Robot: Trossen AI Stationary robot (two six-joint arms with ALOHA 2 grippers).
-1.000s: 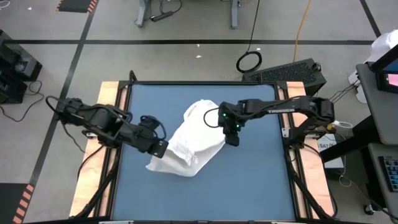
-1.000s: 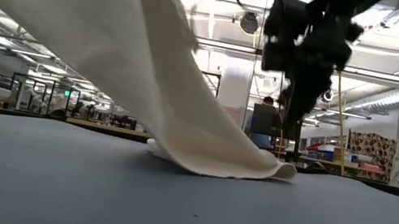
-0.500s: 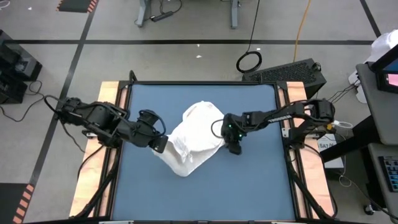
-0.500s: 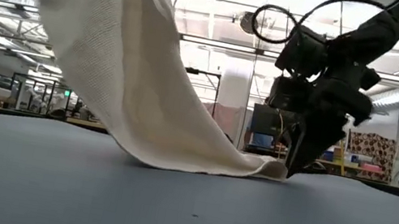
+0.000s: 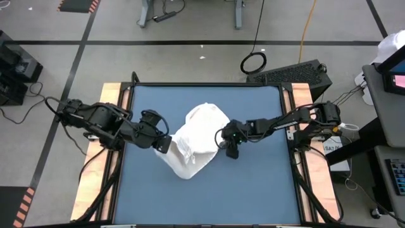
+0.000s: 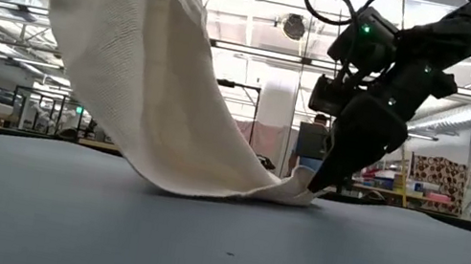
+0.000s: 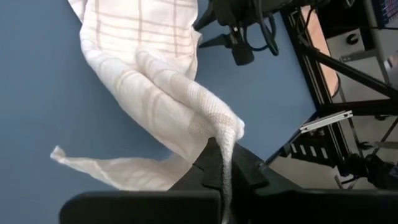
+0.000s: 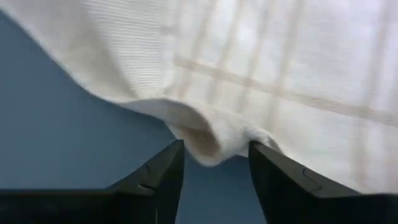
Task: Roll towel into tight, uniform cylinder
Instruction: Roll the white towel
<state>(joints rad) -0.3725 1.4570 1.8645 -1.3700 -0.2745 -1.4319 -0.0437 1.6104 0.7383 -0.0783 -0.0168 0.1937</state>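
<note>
Since a second ago we see the right arm drop from above the cloth to table level and slide toward the towel's right edge; the left arm has barely moved.

We note the blue table (image 5: 266,183) carries the towel (image 5: 199,136) near its centre, bunched, with one end lifted high and the other lying on the surface.

We see the left arm reaching in from the table's left side, bent at the elbow, wrist angled toward the middle. The left gripper (image 5: 163,144) is clamped on a corner of the towel; the left wrist view shows cloth pinched tight between its fingers (image 7: 249,171), and the sheet hangs from there down to the table.

We see the right arm stretched low from the right side, wrist tipped down. The right gripper (image 5: 230,151) sits at the towel's right edge, fingers (image 8: 158,171) parted, a folded hem of cloth lying between them but not squeezed.
</note>
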